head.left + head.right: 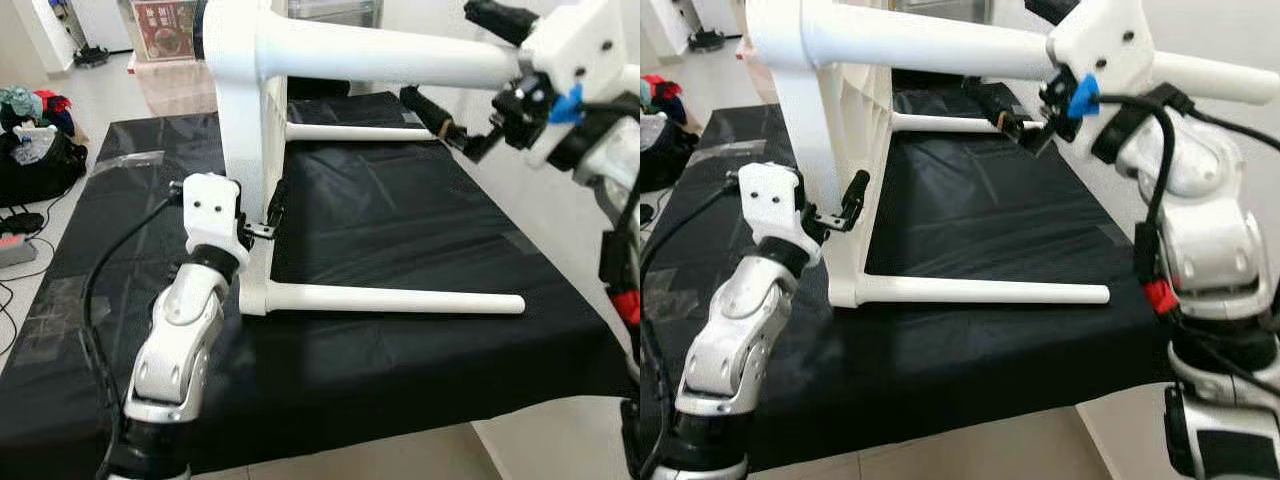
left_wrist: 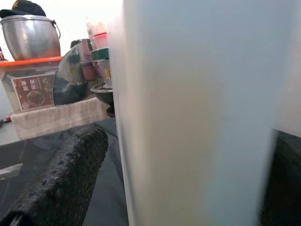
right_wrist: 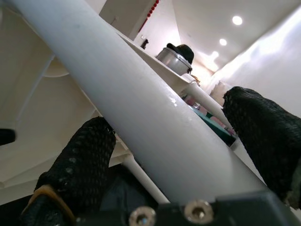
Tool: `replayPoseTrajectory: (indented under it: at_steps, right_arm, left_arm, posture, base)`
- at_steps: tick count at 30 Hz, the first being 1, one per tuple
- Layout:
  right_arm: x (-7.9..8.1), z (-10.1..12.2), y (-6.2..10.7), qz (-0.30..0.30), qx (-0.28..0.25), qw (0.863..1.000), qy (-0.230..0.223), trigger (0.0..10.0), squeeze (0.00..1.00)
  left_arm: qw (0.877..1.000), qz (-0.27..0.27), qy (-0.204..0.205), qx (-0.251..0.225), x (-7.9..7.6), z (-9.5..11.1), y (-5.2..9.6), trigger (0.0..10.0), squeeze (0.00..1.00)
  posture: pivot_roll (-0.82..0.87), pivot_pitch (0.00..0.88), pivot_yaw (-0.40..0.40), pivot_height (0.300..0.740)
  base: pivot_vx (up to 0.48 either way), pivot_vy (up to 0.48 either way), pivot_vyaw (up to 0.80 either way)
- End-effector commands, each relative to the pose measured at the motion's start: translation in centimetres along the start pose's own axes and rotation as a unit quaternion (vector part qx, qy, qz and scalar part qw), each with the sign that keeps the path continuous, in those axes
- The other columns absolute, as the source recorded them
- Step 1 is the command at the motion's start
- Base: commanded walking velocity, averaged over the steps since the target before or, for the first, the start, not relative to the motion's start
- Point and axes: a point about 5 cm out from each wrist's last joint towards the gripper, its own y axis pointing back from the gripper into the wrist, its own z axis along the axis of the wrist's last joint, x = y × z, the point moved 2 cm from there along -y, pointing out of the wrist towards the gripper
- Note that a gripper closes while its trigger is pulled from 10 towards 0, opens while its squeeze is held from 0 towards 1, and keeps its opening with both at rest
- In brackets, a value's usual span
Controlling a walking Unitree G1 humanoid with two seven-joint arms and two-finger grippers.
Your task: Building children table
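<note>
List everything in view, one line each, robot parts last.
Children's table top: one, white, standing on edge on the work table.
Table legs: four, white, jutting sideways from the top.
Black cloth: one, covering the work table.
Black bag: one, on the floor, far left.
Metal pot: one, silver, on an orange-edged box behind.
Left gripper: jaws straddle the top's edge.
Right gripper: jaws around the upper leg.
</note>
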Motion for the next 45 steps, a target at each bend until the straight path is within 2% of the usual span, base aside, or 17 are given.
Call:
replayPoseTrajectory:
  at_steps: [1, 2, 5, 12, 15, 22, 26, 29, 31, 35, 36, 37, 39, 40, 42, 44, 45]
  right_arm:
    - [4.2, -2.5, -0.5, 0.097, 0.039, 0.992, -0.064, 10.0, 0.0]
    - [4.2, -2.5, -0.5, 0.097, 0.039, 0.992, -0.064, 10.0, 0.0]
    - [4.5, -2.1, -0.4, 0.103, 0.03, 0.992, -0.067, 10.0, 0.0]
    - [3.1, -1.7, -0.3, 0.046, 0.011, 0.998, -0.03, 10.0, 0.0]
    - [1.9, 0.1, -0.3, 0.009, -0.048, 0.998, -0.035, 10.0, 0.0]
    - [3.5, -1.1, 1.4, 0.099, -0.009, 0.995, 0.005, 10.0, 0.0]
    - [3.6, -2.0, 2.5, 0.123, 0.022, 0.992, -0.009, 10.0, 0.0]
    - [3.7, -2.8, 3.8, 0.137, 0.05, 0.989, -0.034, 10.0, 0.0]
    - [4.8, -3.6, 5.3, 0.168, 0.079, 0.98, -0.071, 10.0, 0.0]
    - [5.0, -3.8, 5.5, 0.168, 0.081, 0.979, -0.079, 10.0, 0.0]
    - [5.1, -3.8, 5.5, 0.167, 0.08, 0.979, -0.08, 10.0, 0.0]
    - [5.4, -3.7, 5.3, 0.169, 0.077, 0.979, -0.084, 10.0, 0.0]
    - [5.7, -3.7, 5.1, 0.171, 0.073, 0.979, -0.087, 10.0, 0.0]
    - [6.1, -3.5, 4.8, 0.175, 0.067, 0.978, -0.091, 10.0, 0.0]
    - [6.5, -3.3, 4.6, 0.18, 0.062, 0.977, -0.094, 10.0, 0.0]
    - [7.0, -3.1, 4.4, 0.188, 0.059, 0.975, -0.099, 10.0, 0.0]
    - [7.0, -3.1, 4.3, 0.189, 0.058, 0.975, -0.101, 10.0, 0.0]
  left_arm:
    - [1.0, 0.023, -0.018, 0.006, 1.0, -0.4, -0.2, 10.0, 0.0]
    - [1.0, 0.023, -0.018, 0.006, 1.0, -0.4, -0.2, 10.0, 0.0]
    - [0.996, 0.076, -0.035, 0.01, 3.0, -0.6, -0.7, 9.7, 0.0]
    - [0.996, 0.084, -0.034, 0.002, 3.7, -0.3, -1.1, 10.0, 0.0]
    - [0.996, 0.082, -0.032, 0.0, 3.6, -0.3, -1.2, 10.0, 0.0]
    - [0.996, 0.079, -0.031, -0.002, 3.3, -0.4, -1.3, 10.0, 0.0]
    - [0.996, 0.086, -0.035, -0.004, 3.7, -0.3, -1.3, 10.0, 0.0]
    - [0.993, 0.104, -0.047, -0.008, 4.9, 0.0, -1.2, 10.0, 0.0]
    - [0.988, 0.138, -0.066, -0.012, 6.9, 0.3, -1.0, 10.0, 0.0]
    - [0.986, 0.151, -0.074, -0.013, 7.5, 0.5, -0.9, 10.0, 0.0]
    - [0.985, 0.153, -0.075, -0.014, 7.6, 0.5, -0.9, 9.5, 0.0]
    - [0.983, 0.163, -0.082, -0.015, 8.0, 0.6, -0.9, 7.8, 0.0]
    - [0.981, 0.171, -0.087, -0.015, 8.3, 0.7, -0.8, 7.8, 0.0]
    - [0.98, 0.179, -0.091, -0.014, 8.6, 0.8, -0.7, 6.7, 0.0]
    - [0.979, 0.181, -0.091, -0.013, 8.8, 0.8, -0.6, 6.2, 0.0]
    - [0.981, 0.173, -0.085, -0.01, 8.7, 0.7, -0.6, 6.5, 0.0]
    - [0.983, 0.164, -0.08, -0.011, 8.4, 0.6, -0.6, 7.6, 0.0]
  posture:
    - [-0.07, 0.072, -0.001, 0.74]
    - [-0.07, 0.072, -0.001, 0.74]
    - [-0.07, 0.073, 0.0, 0.74]
    - [-0.08, 0.073, 0.003, 0.74]
    - [-0.08, 0.074, 0.007, 0.74]
    - [-0.08, 0.078, 0.009, 0.74]
    - [-0.09, 0.079, 0.01, 0.74]
    - [-0.09, 0.079, 0.012, 0.74]
    - [-0.09, 0.08, 0.014, 0.74]
    - [-0.09, 0.081, 0.014, 0.74]
    - [-0.09, 0.081, 0.014, 0.74]
    - [-0.08, 0.083, 0.013, 0.74]
    - [-0.08, 0.083, 0.012, 0.74]
    - [-0.08, 0.085, 0.01, 0.74]
    - [-0.08, 0.088, 0.008, 0.74]
    - [-0.07, 0.091, 0.008, 0.74]
    - [-0.07, 0.093, 0.007, 0.74]
  base:
    - [0.0, 0.0, 0.0]
    - [0.0, 0.0, 0.0]
    - [0.0, 0.0, 0.0]
    - [0.0, 0.0, 0.0]
    - [0.0, 0.0, 0.0]
    - [0.0, 0.0, 0.0]
    - [0.0, 0.0, 0.0]
    - [0.0, 0.0, 0.0]
    - [0.0, 0.0, 0.0]
    - [0.0, 0.0, 0.0]
    - [0.0, 0.0, 0.0]
    - [0.0, 0.0, 0.0]
    - [0.0, 0.0, 0.0]
    - [0.0, 0.0, 0.0]
    - [0.0, 0.0, 0.0]
    - [0.0, 0.0, 0.0]
    - [0.0, 0.0, 0.0]
